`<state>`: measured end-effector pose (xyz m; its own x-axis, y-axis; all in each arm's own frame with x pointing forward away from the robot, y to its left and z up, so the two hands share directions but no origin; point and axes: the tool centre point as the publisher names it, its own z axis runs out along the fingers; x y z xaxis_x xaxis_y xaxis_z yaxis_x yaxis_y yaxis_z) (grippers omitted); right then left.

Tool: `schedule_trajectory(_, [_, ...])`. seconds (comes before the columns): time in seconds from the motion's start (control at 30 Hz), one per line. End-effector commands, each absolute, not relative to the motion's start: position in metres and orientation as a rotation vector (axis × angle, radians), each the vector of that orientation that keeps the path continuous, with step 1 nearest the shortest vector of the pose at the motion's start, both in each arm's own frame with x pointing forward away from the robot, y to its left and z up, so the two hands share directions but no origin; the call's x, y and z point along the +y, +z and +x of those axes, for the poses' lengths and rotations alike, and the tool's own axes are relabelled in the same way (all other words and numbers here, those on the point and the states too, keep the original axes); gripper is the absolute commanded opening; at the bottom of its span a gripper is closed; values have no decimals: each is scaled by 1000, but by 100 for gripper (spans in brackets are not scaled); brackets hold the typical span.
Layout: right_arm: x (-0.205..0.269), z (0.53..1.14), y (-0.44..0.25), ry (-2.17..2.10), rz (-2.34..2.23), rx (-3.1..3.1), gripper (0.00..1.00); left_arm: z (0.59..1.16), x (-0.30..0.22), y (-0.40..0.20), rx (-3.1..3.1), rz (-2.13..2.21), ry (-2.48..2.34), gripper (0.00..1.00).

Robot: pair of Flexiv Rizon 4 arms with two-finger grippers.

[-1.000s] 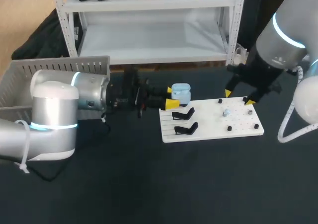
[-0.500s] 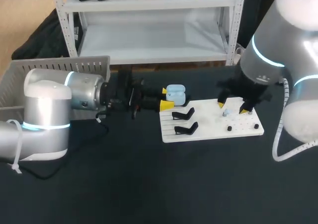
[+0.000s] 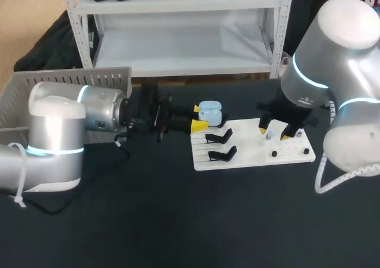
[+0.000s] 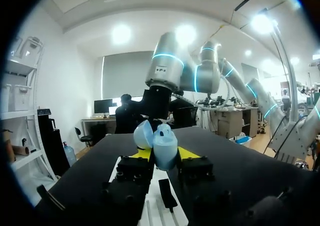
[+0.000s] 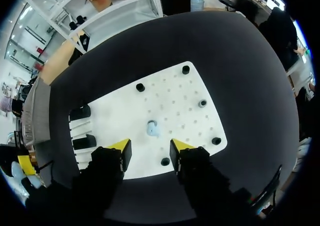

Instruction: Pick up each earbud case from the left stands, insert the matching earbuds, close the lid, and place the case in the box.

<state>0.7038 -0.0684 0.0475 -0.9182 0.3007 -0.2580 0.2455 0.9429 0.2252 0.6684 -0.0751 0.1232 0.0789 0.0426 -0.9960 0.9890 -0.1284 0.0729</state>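
Left wrist view: left gripper (image 4: 162, 155) clamped on the pale blue earbud case (image 4: 164, 145), lid hinged open, held in the air near the left end of the white board (image 3: 249, 155). Left arm lies roughly level, coming in from the left. Right gripper (image 5: 147, 150) part open, pointing down over the board. A small blue earbud (image 5: 152, 129) sits just ahead of the gap, apart from both tips. Right arm stands steep above it. Two black stands (image 3: 218, 138) on the board's left part hold nothing.
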Motion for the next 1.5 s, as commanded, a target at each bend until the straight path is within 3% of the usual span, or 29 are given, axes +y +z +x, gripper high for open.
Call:
schedule_trajectory(0.03, [-67,713,42,279,406,2817,48,669,-75,122,1121,1372,-1223,0])
schedule_trajectory(1.5, [-73,724,27,335,503,2821,28,669,-75,122,1121,1372,-1223,0])
